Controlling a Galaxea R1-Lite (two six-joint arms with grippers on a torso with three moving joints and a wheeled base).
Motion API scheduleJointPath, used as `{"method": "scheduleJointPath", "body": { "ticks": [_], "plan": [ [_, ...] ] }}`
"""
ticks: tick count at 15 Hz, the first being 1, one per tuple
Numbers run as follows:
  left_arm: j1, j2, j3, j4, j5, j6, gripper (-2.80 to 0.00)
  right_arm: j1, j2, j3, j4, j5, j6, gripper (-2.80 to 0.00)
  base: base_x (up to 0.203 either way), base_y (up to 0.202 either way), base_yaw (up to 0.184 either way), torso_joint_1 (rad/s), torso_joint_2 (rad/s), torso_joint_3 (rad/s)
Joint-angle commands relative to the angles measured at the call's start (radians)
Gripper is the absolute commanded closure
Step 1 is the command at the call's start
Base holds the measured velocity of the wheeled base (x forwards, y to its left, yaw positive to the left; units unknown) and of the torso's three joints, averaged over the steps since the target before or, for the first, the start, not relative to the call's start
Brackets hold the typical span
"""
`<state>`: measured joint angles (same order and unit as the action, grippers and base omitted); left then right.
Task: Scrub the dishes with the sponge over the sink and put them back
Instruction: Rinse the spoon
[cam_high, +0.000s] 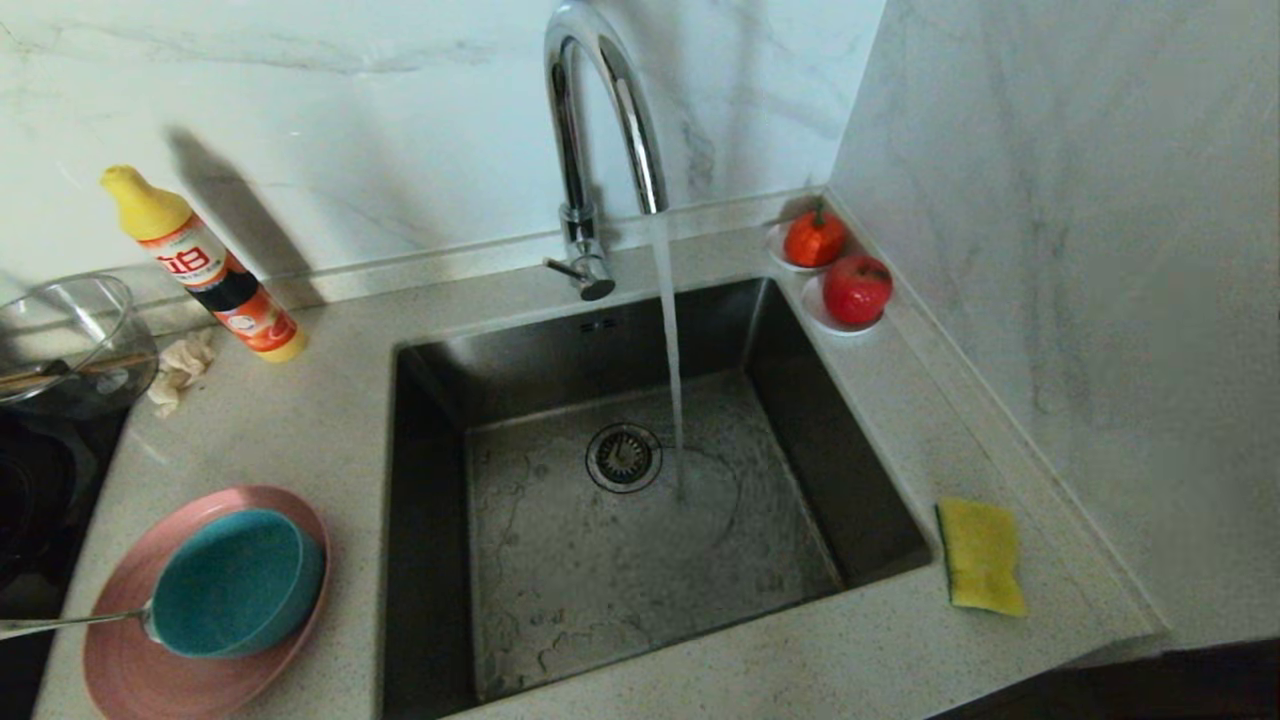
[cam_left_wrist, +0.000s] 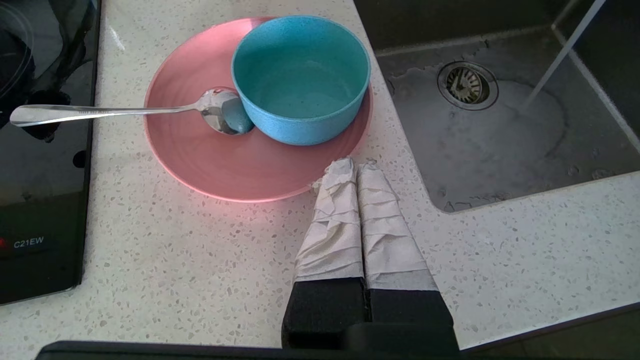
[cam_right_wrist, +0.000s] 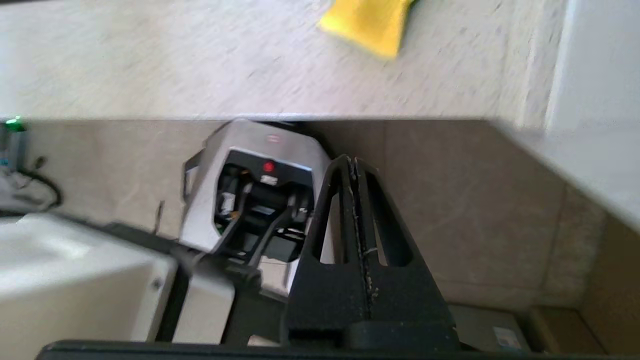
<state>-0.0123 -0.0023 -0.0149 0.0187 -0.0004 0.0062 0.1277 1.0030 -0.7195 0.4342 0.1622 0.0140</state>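
While water streams from the tall chrome gooseneck tap (cam_high: 600, 120) into the large square stainless-steel sink (cam_high: 640, 500), nothing held by either arm. On the speckled counter left of the basin, wide round pink plate (cam_left_wrist: 250, 165) carrying a smaller teal-blue bowl (cam_left_wrist: 300, 75) with a thin silver metal spoon (cam_left_wrist: 100, 112) touching its side. Right of the basin, rectangular yellow sponge (cam_high: 982, 555), yellow face up. Left gripper (cam_left_wrist: 356, 167) clenched, tape-wrapped tips short of the plate's near rim. Right gripper (cam_right_wrist: 354, 162) clenched, empty, below the counter edge, well apart from the sponge.
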Motion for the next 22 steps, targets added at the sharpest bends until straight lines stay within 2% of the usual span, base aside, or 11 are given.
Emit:
{"method": "scheduleJointPath", "body": {
  "ticks": [1, 4, 8, 10, 15, 16, 20, 22],
  "plan": [
    [0.000, -0.001, 0.000, 0.000, 0.000, 0.000, 0.00, 0.045, 0.126, 0.016, -0.074, -0.056, 0.015, 0.00, 0.000, 0.000, 0.000, 0.000, 0.00, 0.000],
    [0.000, -0.001, 0.001, 0.000, -0.001, 0.000, 0.00, 0.111, 0.206, 0.021, -0.140, -0.151, 0.086, 0.00, 0.000, 0.000, 0.000, 0.000, 0.00, 0.000],
    [0.000, -0.001, 0.000, 0.000, -0.001, 0.000, 0.00, 0.121, 0.307, 0.016, -0.203, -0.230, 0.164, 0.00, 0.000, 0.000, 0.000, 0.000, 0.00, 0.000],
    [0.000, -0.001, 0.000, 0.000, 0.000, 0.000, 0.00, 0.125, 0.350, 0.017, -0.232, -0.297, 0.214, 0.00, 0.000, 0.000, 0.000, 0.000, 0.00, 0.000],
    [0.000, -0.001, 0.000, 0.000, 0.000, 0.000, 0.00, 0.125, 0.435, 0.008, -0.316, -0.305, 0.271, 0.00, 0.000, 0.000, 0.000, 0.000, 0.00, 0.000],
    [0.000, -0.001, 0.000, 0.000, -0.001, 0.000, 0.00, 0.125, 0.449, 0.003, -0.330, -0.305, 0.284, -2.80, 0.000, 0.000, 0.000, 0.000, 0.00, 0.000],
    [0.000, -0.001, 0.000, 0.000, 0.000, 0.000, 0.00, 0.160, 0.455, -0.035, -0.301, -0.303, 0.384, -2.80, 0.000, 0.000, 0.000, 0.000, 0.00, 0.000],
    [0.000, -0.001, 0.000, 0.000, 0.000, 0.000, 0.00, 0.197, 0.462, -0.070, -0.257, -0.304, 0.462, -2.80, 0.000, 0.000, 0.000, 0.000, 0.00, 0.000]
  ]
}}
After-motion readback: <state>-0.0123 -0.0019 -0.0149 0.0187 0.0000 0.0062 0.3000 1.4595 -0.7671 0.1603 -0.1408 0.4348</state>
